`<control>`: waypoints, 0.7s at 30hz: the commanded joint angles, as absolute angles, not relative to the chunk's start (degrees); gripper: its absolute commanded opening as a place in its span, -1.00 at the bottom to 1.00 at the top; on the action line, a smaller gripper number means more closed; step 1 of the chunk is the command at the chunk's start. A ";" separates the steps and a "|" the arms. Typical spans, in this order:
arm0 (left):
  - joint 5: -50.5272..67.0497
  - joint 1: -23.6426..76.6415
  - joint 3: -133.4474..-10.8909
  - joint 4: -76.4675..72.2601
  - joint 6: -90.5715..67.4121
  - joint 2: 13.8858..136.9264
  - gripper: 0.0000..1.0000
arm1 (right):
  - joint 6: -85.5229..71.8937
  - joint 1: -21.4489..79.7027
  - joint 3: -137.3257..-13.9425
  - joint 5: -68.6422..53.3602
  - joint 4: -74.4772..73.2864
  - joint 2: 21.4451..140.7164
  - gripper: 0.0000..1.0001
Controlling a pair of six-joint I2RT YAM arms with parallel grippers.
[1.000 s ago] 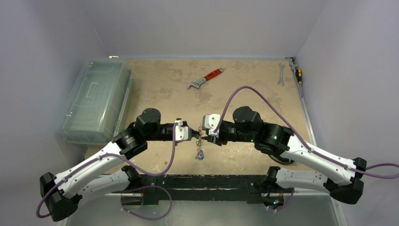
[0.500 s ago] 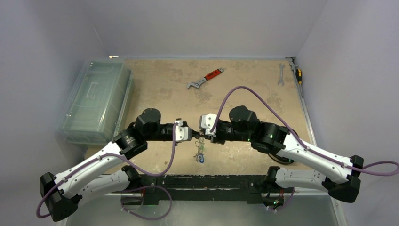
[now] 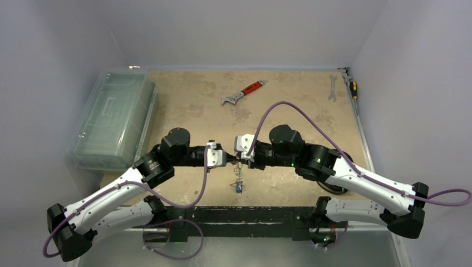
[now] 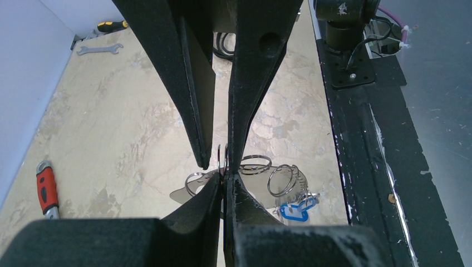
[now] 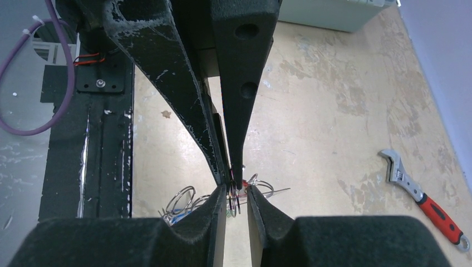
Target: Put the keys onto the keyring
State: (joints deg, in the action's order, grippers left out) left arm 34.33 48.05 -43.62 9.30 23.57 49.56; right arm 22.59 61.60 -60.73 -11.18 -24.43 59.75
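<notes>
the keyring [image 4: 223, 160] is being clenched edge-on at mid-table by the left gripper [image 4: 224, 182], its long axis lying along the fingers, while being bracketed by the barely parted right gripper [image 5: 234, 196], grasp not discernible, the keys [image 3: 237, 185] being seen just beside, toward the near rail [image 3: 250, 214], with open table [image 3: 189, 100] around.

Bright, even, diffuse light; faint soft shadows; left pincer [image 4: 227, 181] close-up slightly out of focus.

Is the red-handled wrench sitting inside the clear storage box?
No, the red-handled wrench lies on the open tabletop, well to the right of the clear box.
</notes>
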 commanded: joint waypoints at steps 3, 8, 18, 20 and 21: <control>36.00 47.82 -46.14 6.62 23.73 48.80 -1.00 | 22.87 61.87 -61.08 -10.17 -22.62 60.00 -0.59; 35.88 47.83 -46.03 6.61 23.82 48.68 -1.00 | 22.81 61.88 -60.98 -9.11 -23.16 60.20 -0.58; 36.03 47.83 -45.97 6.70 23.91 48.70 -1.00 | 22.93 61.88 -60.47 -8.23 -23.19 59.48 -0.57; 35.97 47.83 -45.98 6.68 23.91 48.68 -1.00 | 22.94 61.87 -60.47 -8.50 -23.12 59.74 -0.69; 35.95 47.83 -45.98 6.66 23.91 48.64 -1.00 | 22.92 61.87 -60.47 -8.52 -23.18 59.96 -0.76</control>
